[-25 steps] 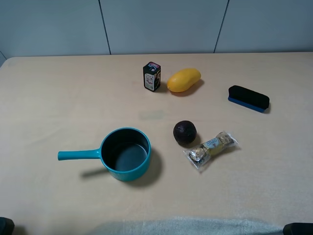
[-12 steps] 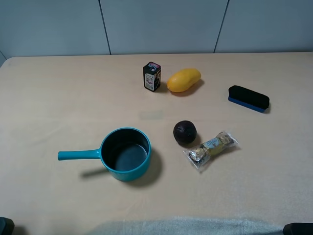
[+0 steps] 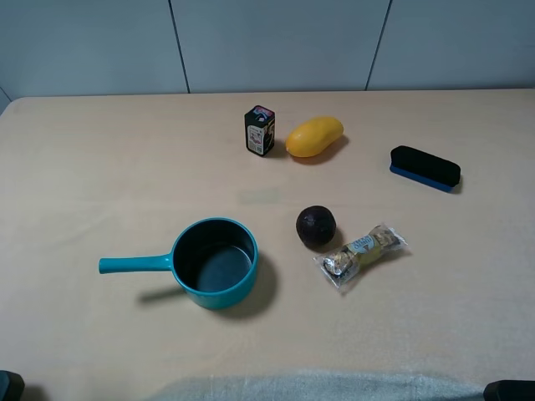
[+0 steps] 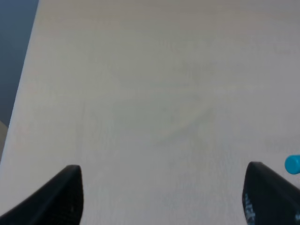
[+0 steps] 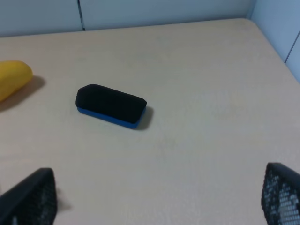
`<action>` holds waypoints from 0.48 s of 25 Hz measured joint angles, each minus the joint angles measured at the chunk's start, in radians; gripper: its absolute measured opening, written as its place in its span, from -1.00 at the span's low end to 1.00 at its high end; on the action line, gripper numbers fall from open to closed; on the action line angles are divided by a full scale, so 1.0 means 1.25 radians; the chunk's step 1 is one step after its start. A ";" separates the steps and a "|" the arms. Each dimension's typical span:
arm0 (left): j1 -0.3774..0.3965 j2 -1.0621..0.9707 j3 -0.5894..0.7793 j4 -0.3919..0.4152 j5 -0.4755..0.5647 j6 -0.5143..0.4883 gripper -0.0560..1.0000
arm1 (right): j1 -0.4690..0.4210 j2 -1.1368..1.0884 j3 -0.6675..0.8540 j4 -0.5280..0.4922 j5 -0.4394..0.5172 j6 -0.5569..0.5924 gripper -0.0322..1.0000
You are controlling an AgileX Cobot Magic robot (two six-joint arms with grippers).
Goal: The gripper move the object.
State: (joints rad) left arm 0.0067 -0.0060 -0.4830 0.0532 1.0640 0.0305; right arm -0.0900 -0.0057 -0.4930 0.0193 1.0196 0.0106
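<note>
The candy packet (image 3: 361, 253), clear plastic with gold-foil balls and a white label, lies flat on the table right of centre, just right of a dark purple fruit (image 3: 316, 227). It shows in neither wrist view. My left gripper (image 4: 164, 187) is open and empty above bare table near the left edge. My right gripper (image 5: 159, 197) is open and empty above bare table, short of a black and blue eraser (image 5: 111, 106). In the high view only dark bits of the arms show at the bottom corners, far from the packet.
A teal saucepan (image 3: 213, 263) sits left of the fruit, handle pointing left; its handle tip (image 4: 292, 164) shows in the left wrist view. A yellow mango (image 3: 314, 137) and a small black carton (image 3: 260, 129) stand at the back. The eraser (image 3: 425, 167) lies at the right.
</note>
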 joint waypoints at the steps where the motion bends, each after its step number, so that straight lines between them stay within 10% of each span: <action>1: 0.000 0.000 0.000 0.000 0.000 0.000 0.43 | 0.000 0.000 0.000 0.000 0.000 0.000 0.34; 12: 0.000 0.000 0.000 0.000 0.000 0.000 0.43 | 0.000 0.000 0.000 0.001 0.000 0.000 0.34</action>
State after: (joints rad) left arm 0.0067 -0.0060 -0.4830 0.0532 1.0640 0.0305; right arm -0.0900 -0.0057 -0.4930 0.0201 1.0197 0.0106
